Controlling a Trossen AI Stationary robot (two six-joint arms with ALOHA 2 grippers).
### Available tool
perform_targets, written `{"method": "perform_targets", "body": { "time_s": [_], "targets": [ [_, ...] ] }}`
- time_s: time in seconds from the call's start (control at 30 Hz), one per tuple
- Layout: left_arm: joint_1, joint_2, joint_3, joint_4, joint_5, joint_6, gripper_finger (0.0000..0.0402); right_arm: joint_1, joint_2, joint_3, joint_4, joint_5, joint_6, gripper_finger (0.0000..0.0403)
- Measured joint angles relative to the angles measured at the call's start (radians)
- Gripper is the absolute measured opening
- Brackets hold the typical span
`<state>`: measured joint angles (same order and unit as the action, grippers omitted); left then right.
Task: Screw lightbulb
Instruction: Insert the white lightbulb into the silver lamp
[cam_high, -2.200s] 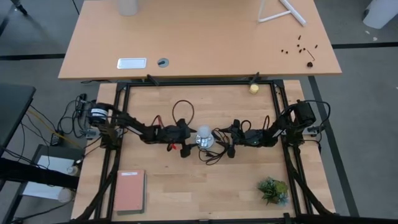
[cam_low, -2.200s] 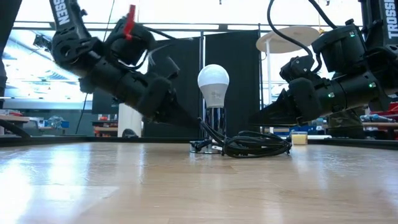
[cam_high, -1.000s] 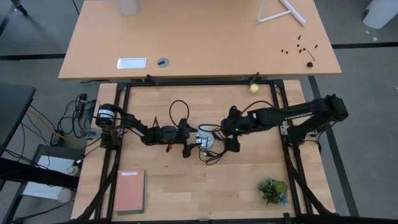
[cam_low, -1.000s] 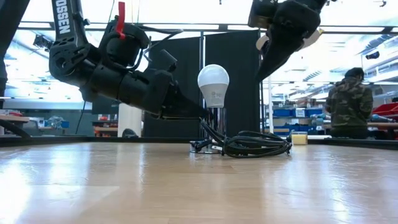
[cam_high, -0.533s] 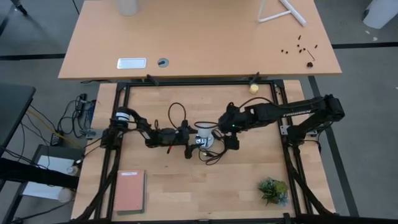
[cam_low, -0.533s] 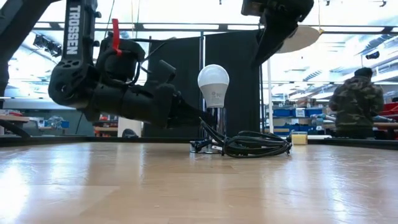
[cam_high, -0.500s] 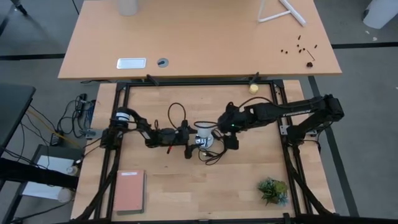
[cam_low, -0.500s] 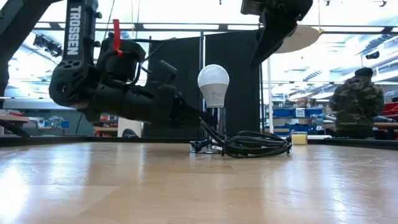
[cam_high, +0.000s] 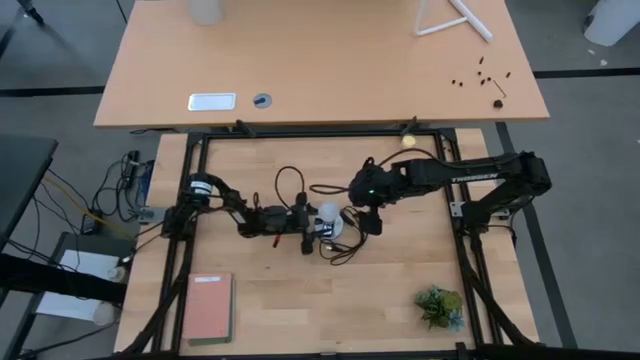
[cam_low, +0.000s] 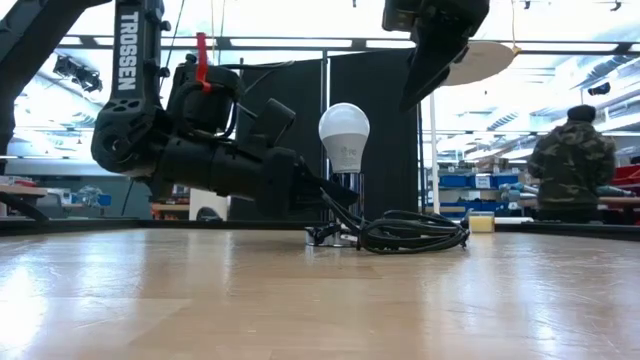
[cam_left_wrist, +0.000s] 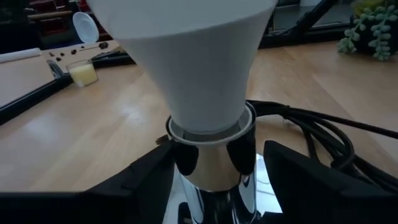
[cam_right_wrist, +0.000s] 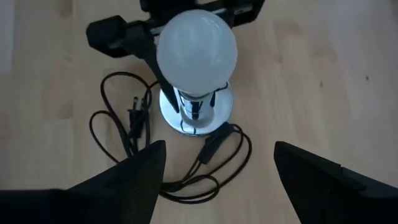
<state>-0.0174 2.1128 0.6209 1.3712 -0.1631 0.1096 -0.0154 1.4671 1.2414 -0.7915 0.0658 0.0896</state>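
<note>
1. Light wooden tabletop (cam_high: 300, 290) inside a black frame is seen, with a larger tan desk (cam_high: 320, 60) behind it; in the low view a person (cam_low: 566, 165) stands in the room beyond.
2. Left arm is laid low across the table, forearm near level; left gripper (cam_high: 313, 226) is set at the chrome socket stem (cam_left_wrist: 214, 158), one dark finger (cam_left_wrist: 149, 180) on each side. Jaws are part open around the stem; contact cannot be told.
3. Right arm is reached in from the right, wrist raised, right gripper (cam_right_wrist: 214, 177) pointed down above the bulb, fingers (cam_right_wrist: 134, 174) spread wide, nothing held.
4. White frosted pear-shaped lightbulb (cam_high: 328, 212) is seated upright in the socket, just above the left gripper's fingers and below the right gripper, clear of it.
5. Round chrome base disc (cam_right_wrist: 196, 112) sits under the bulb; black cord with plug (cam_right_wrist: 134, 121) is coiled beside it.
6. Also on the table: pink notebook (cam_high: 209, 306), small green plant (cam_high: 439, 305), small glass cup with a yellowish candle (cam_high: 408, 141), all well apart from the bulb.
</note>
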Motion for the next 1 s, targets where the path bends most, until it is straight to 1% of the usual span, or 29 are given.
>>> {"method": "perform_targets", "body": {
  "time_s": [0.13, 0.3, 0.4, 0.5, 0.6, 0.7, 0.83, 1.0],
  "targets": [
    [0.003, 0.000, 0.000, -0.002, 0.000, 0.012, 0.0234, 0.013, 0.072, 0.077, -0.040, 0.000, -0.017, 0.0308],
    [0.003, 0.000, -0.002, -0.007, 0.000, 0.018, 0.0225, 0.016, 0.201, 0.260, -0.199, -0.003, -0.087, 0.0308],
    [0.003, 0.000, -0.002, -0.009, 0.000, 0.016, 0.0223, 0.018, 0.258, 0.358, -0.258, -0.003, -0.163, 0.0308],
    [0.003, 0.000, -0.002, -0.009, 0.006, 0.017, 0.0223, 0.027, 0.300, 0.421, -0.280, -0.003, -0.294, 0.0308],
    [0.003, 0.000, -0.002, -0.009, 0.031, 0.017, 0.0223, 0.033, 0.317, 0.441, -0.283, 0.008, -0.460, 0.0307],
    [0.003, 0.005, -0.002, -0.012, 0.050, 0.019, 0.0223, 0.035, 0.317, 0.441, -0.285, 0.040, -0.610, 0.0307],
    [0.011, 0.005, -0.002, -0.016, 0.079, 0.022, 0.0223, 0.035, 0.317, 0.441, -0.285, 0.061, -0.728, 0.0307],
    [0.027, 0.005, -0.002, -0.010, 0.099, 0.023, 0.0223, 0.035, 0.317, 0.441, -0.284, 0.049, -0.798, 0.0307]
  ]
}}
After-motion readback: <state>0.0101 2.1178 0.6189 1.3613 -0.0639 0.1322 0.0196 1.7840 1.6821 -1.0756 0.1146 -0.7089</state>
